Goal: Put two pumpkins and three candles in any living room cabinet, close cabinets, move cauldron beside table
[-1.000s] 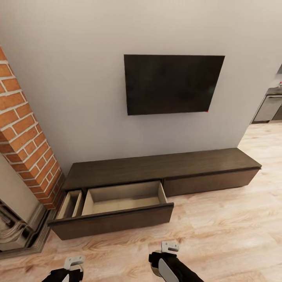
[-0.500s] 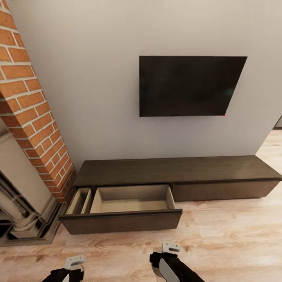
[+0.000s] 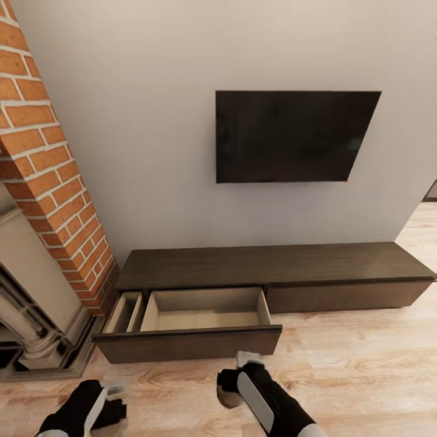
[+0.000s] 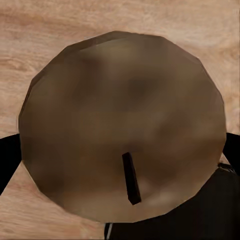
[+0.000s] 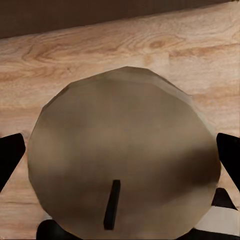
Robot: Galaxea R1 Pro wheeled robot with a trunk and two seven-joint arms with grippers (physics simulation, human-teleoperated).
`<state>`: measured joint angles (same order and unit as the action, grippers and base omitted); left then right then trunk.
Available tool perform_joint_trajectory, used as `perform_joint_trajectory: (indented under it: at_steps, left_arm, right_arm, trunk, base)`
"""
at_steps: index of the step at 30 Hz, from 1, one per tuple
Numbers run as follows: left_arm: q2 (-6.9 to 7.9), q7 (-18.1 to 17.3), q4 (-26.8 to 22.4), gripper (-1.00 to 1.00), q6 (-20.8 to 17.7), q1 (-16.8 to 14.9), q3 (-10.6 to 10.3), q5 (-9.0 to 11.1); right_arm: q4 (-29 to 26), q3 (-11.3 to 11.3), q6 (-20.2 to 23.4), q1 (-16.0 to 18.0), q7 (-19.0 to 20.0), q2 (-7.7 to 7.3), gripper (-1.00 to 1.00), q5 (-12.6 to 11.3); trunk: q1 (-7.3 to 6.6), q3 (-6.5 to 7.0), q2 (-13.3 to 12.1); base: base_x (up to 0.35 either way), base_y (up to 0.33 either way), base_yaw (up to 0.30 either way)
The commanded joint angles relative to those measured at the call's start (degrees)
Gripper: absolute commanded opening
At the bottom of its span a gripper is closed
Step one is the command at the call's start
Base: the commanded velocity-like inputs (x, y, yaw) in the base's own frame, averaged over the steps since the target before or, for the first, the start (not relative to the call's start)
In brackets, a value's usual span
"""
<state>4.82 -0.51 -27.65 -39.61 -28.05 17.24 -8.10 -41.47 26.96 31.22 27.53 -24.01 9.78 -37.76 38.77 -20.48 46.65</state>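
Observation:
The dark-brown cabinet [image 3: 267,266] runs along the wall ahead, and its left drawer [image 3: 188,343] is pulled out. The part of the drawer's inside that I see holds nothing. A round beige candle [image 4: 120,115] with a dark wick sits between the black fingers [image 4: 7,162] of my left gripper [image 3: 100,402]. My right gripper [image 3: 233,388] is shut on a second candle [image 5: 125,145], whose beige side [image 3: 228,397] peeks out just in front of the drawer. Both grippers hover low over the wooden floor, short of the cabinet. The pumpkins, cauldron and table are out of view.
A black TV [image 3: 294,136] hangs on the white wall above the cabinet. A red-brick chimney [image 3: 51,164] and stone fireplace surround [image 3: 30,315] stand at the left, close to the drawer's end. Light wooden floor [image 3: 364,370] stretches to the right.
The view swung left at first, then held. In the last half second both arms rose and reached forward toward the open drawer, each still holding its candle.

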Motion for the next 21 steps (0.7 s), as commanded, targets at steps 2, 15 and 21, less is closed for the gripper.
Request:
perform_joint_trajectory:
  at_steps: [2,15,21]
  left_arm:
    - [0.10,-4.2,-8.0,-1.00,-7.6,0.0,-0.1,-0.1]
    - [-0.37,-13.5,-29.4,-1.00,-20.2,0.0,-0.6,-0.4]
    - [-1.39,-13.7,-29.1,-1.00,-20.0,0.3,-0.7,-0.3]
  right_arm:
    - [-6.3,-0.6,6.0,0.0,-1.4,-0.02,-1.00,0.0]
    - [-22.3,-6.3,21.3,0.0,-6.2,0.06,-1.00,0.3]
    - [-22.9,-6.3,20.9,0.0,-7.1,0.08,-1.00,-0.2]
  trunk:
    - [-0.44,0.35,-0.8]
    - [-2.42,1.96,-4.4]
    - [-2.42,1.96,-4.4]
  base:
    - [0.000,0.000,0.000]
    - [0.000,0.000,0.000]
    - [0.000,0.000,0.000]
